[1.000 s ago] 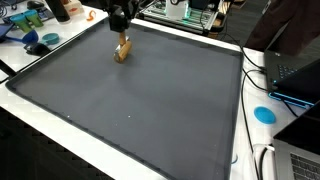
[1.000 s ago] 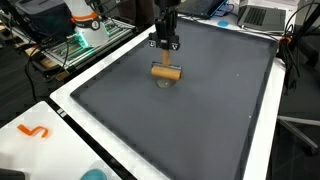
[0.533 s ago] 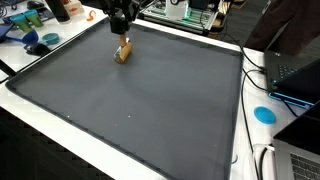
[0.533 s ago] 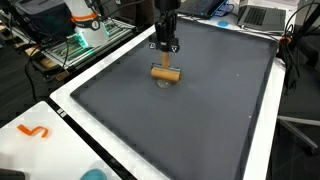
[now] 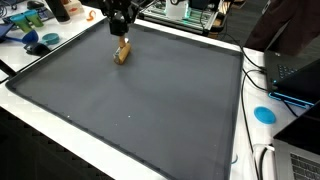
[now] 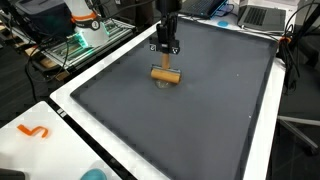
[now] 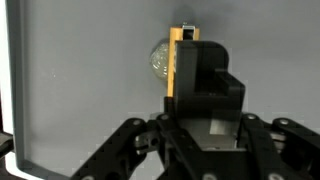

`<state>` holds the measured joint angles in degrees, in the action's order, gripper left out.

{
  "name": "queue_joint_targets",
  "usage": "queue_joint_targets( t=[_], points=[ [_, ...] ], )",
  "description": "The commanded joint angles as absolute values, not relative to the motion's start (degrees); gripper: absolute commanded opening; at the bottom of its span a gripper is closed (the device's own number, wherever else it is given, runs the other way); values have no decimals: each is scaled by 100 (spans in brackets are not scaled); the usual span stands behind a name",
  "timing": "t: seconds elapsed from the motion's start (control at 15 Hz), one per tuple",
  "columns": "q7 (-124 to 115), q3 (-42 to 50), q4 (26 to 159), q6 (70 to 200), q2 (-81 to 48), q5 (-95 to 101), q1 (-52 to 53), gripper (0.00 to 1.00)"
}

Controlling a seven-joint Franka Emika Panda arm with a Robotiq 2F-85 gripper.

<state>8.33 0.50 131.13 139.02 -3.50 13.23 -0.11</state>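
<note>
Just above wooden roller (image 6: 166, 74), pincer (image 6: 168, 56); mat (image 6: 210, 120) edge near, wide room elsewhere.

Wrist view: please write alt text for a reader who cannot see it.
Black fingers reach up from the bottom centre over a grey mat, with a slim tan wooden piece right against them; a grip cannot be confirmed. A clear round part sits beside the wood, and a white border runs down the left.
</note>
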Motion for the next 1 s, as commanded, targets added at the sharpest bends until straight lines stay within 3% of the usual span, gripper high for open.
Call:
queue_joint_targets(
  t=[0.0, 0.93],
  points=[
    [759, 94, 13005, 13861, -573, 1610, -32, 24],
    [842, 188, 12790, 13775, -917, 1516, -122, 24]
  ],
)
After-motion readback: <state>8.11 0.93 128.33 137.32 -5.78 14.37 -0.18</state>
